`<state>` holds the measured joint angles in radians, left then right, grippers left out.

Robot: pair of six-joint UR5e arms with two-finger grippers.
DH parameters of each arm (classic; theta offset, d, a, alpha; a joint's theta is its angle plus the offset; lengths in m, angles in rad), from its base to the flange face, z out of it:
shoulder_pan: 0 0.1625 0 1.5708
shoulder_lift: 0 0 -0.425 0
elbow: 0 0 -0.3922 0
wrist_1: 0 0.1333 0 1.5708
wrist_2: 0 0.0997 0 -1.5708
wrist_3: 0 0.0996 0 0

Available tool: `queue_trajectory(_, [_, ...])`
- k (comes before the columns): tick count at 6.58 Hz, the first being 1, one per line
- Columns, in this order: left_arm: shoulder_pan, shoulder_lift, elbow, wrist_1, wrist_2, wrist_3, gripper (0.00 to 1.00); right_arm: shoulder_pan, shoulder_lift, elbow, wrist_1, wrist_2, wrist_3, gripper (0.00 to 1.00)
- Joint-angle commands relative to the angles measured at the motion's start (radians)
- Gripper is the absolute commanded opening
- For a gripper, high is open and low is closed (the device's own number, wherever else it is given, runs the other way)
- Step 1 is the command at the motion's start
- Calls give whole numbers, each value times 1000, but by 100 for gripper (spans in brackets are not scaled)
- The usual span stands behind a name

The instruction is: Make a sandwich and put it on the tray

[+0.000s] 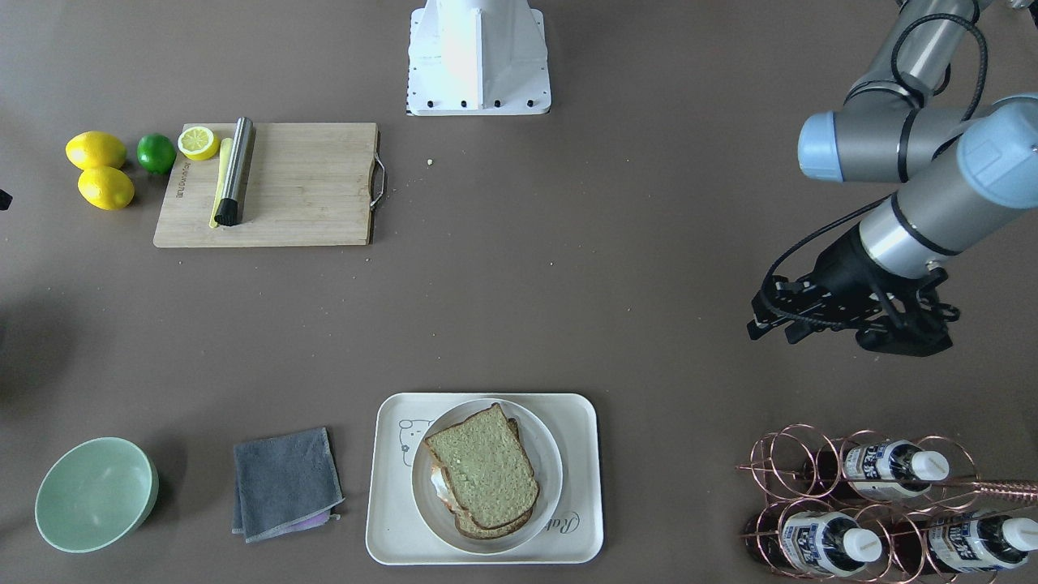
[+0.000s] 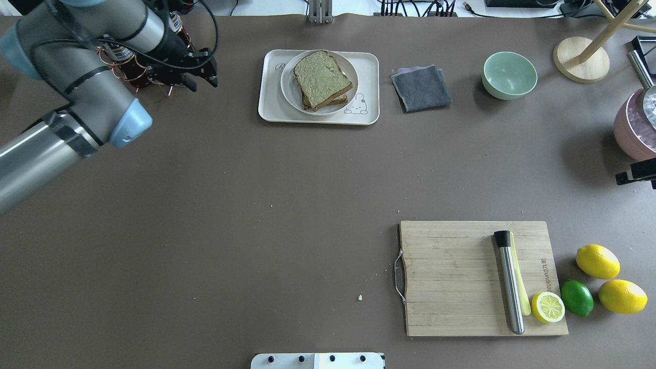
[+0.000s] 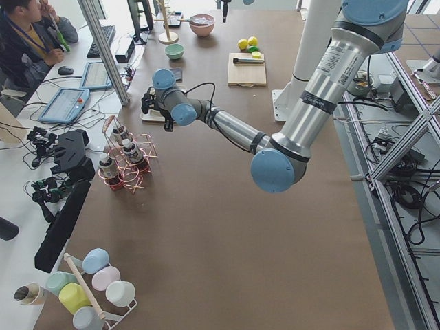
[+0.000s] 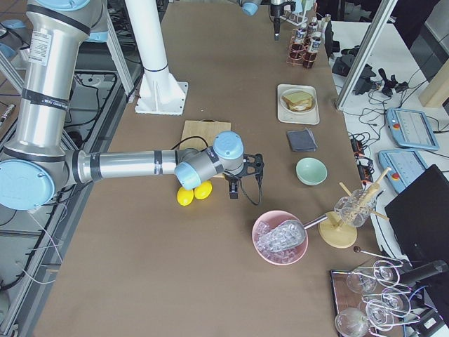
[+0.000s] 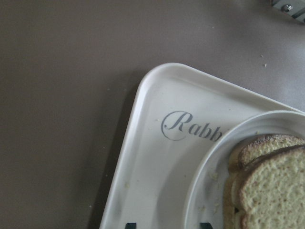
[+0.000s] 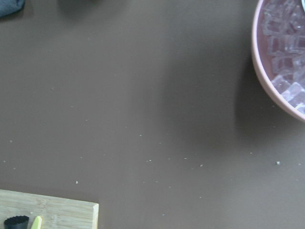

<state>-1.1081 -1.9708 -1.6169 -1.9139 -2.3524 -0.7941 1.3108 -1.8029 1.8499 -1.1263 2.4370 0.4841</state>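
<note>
The sandwich (image 1: 484,466), two brown-crusted bread slices with a fried egg's white edge showing between them, lies on a round white plate (image 1: 551,454). The plate stands on the cream tray (image 1: 389,519) with the bear drawing. They also show in the overhead view: sandwich (image 2: 322,78), tray (image 2: 269,110). My left gripper (image 2: 202,77) hovers left of the tray, open and empty. Its wrist view shows the tray's "Rabb" corner (image 5: 143,181) and the bread (image 5: 271,191). My right gripper (image 2: 635,177) is at the table's far right edge, near the ice bowl; its jaws are open and empty.
A copper rack of bottles (image 1: 859,503) stands close behind the left gripper. A grey cloth (image 2: 421,87) and a green bowl (image 2: 509,75) lie right of the tray. A wooden cutting board (image 2: 451,277) holds a steel tool and a lemon half; lemons and a lime lie beside it. A pink ice bowl (image 6: 281,62) is there too.
</note>
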Motion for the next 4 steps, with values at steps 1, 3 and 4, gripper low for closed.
queue_trajectory(1, [-160, 306, -228, 149, -34, 420, 60, 127, 0, 6, -235, -21, -350, 100])
queue_trajectory(3, [-377, 511, -255, 249, -34, 870, 62, 147, 0, 11, -322, -97, -430, 100])
queue_trajectory(4, [-459, 595, -253, 250, -34, 982, 64, 139, 3, 2, -342, -128, -446, 100])
